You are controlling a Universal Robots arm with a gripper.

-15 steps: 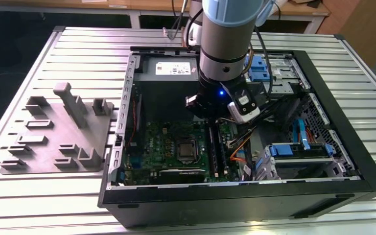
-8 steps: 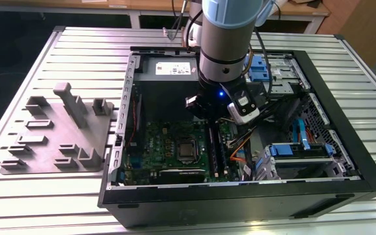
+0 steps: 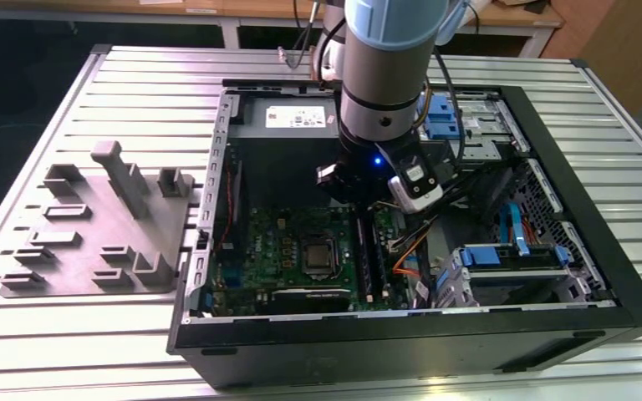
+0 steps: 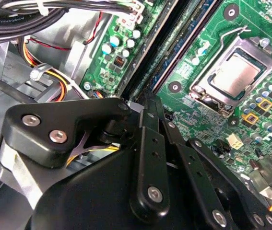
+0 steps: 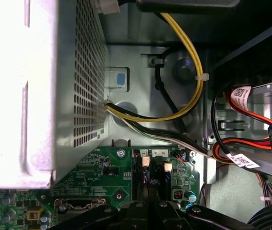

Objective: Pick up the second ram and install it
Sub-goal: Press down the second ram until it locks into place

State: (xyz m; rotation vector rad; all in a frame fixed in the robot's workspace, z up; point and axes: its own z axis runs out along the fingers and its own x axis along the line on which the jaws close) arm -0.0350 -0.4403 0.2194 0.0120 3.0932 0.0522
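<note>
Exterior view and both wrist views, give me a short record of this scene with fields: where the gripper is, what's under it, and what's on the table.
gripper position: gripper inside the open computer case, over the green motherboard
below gripper: long black memory slots beside the processor socket
second ram: not held
table: grey fixture plate at the exterior view's left
cables: yellow wires in the first wrist view

Open computer case [image 3: 204, 209], green motherboard [image 4: 207, 28], grey fixture plate [image 3: 76, 242].

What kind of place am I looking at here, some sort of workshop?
Probably a robotics lab or test bench for computer assembly. An opened desktop computer case lies on a ribbed metal table, a grey fixture plate sits beside it, and a robot arm reaches down over the green motherboard.
</note>
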